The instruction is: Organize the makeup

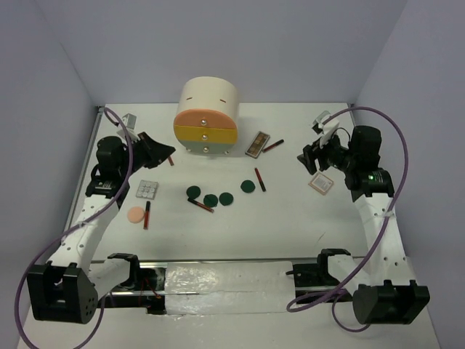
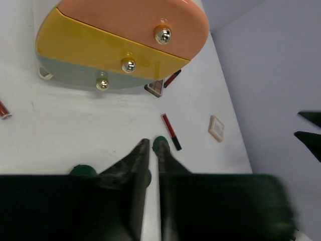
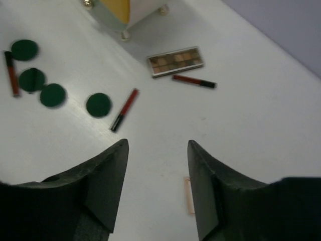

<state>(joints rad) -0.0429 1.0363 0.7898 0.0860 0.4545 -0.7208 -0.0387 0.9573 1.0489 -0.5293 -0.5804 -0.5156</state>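
Note:
Four dark green discs (image 1: 211, 199) lie in a row at mid-table, also in the right wrist view (image 3: 52, 95). Dark-red sticks lie scattered: one by the discs (image 1: 259, 179), one by the peach puff (image 1: 136, 214). A white palette (image 1: 148, 190) lies at the left. A brown palette (image 1: 258, 144) lies right of the cabinet (image 1: 207, 116). A pinkish square (image 1: 320, 183) lies under my right arm. My left gripper (image 1: 168, 151) is shut and empty, raised left of the cabinet. My right gripper (image 1: 305, 156) is open and empty above the table right of the brown palette.
In the left wrist view the cabinet's three closed drawers (image 2: 125, 40) have metal knobs, beyond the shut gripper (image 2: 152, 145). The right wrist view shows the open gripper (image 3: 158, 145), the brown palette (image 3: 175, 61) and the pinkish square's edge (image 3: 187, 196). White walls enclose the table.

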